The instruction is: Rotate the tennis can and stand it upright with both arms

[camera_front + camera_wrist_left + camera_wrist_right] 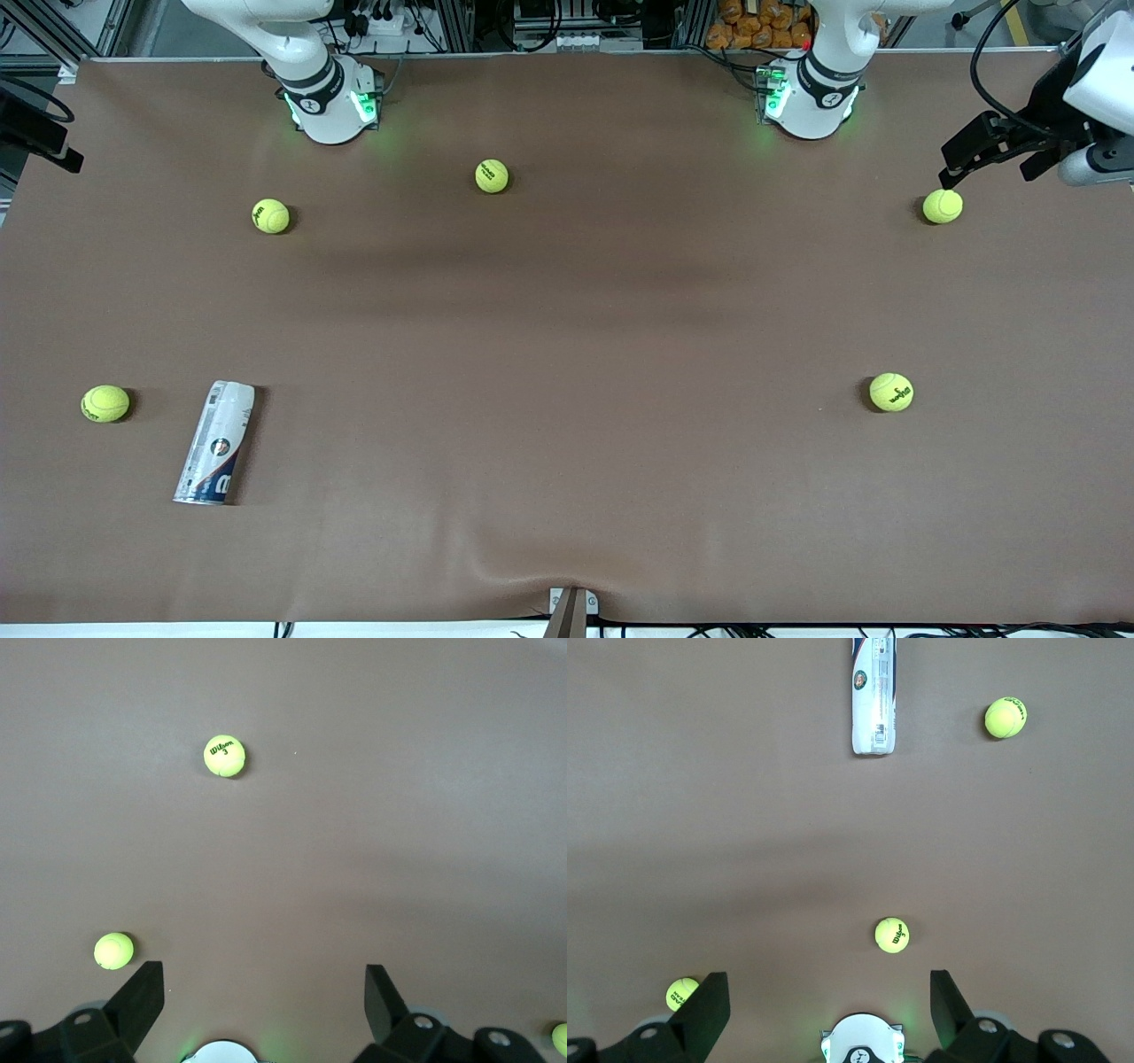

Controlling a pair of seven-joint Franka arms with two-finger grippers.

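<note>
The brown table point(567, 292) is wide, and both arms stand at its edge farthest from the front camera. The left arm point(828, 84) has its gripper point(961, 164) held high over the corner at its own end of the table, above one ball point(942, 206). In its wrist view the gripper point(264, 992) has its jaws spread wide and holds nothing.

The right arm point(310, 80) also waits raised. Its gripper point(830, 997) has its jaws wide apart too and is empty.

The tennis can point(215, 442) lies flat on its side near the corner at the right arm's end, close to the camera edge. I judge the task is not yet begun, because both grippers are well apart from it. One ball point(105, 403) rests near the can, toward the table's end edge.
</note>
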